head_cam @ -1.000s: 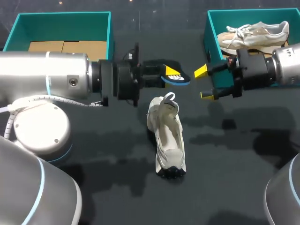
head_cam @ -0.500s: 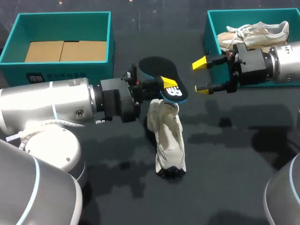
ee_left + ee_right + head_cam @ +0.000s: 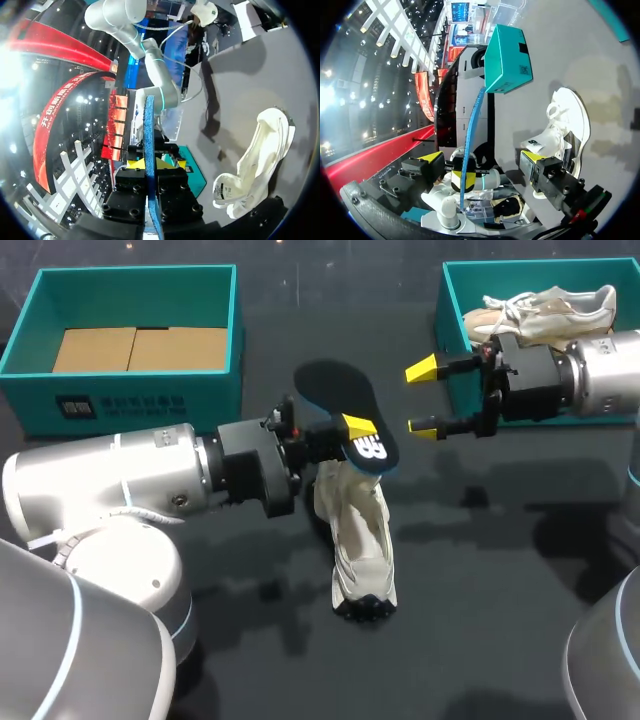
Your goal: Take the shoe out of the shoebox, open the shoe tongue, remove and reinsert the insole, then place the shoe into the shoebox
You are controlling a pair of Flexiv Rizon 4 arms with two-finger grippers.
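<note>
L gripper [image 3: 352,432] clamped on insole [image 3: 338,398] by one end, holding it tilted just above shoe [image 3: 362,540], which lies mid-table. R gripper [image 3: 424,398] fingers apart, empty, near shoebox [image 3: 441,310]. Insole prob light, thin, bendy foam; a flat-face pinch should hold, and shoe upper looks soft.

The silver left arm [image 3: 110,480] comes in low from the left and stretches toward the middle. Its yellow-tipped left gripper [image 3: 352,430] is clamped tight on the flat faces of a thin dark foam insole [image 3: 335,395]. The silver right arm [image 3: 600,375] reaches in level from the right, and its yellow-tipped right gripper [image 3: 421,397] points back at the left one, fingers spread wide.
</note>
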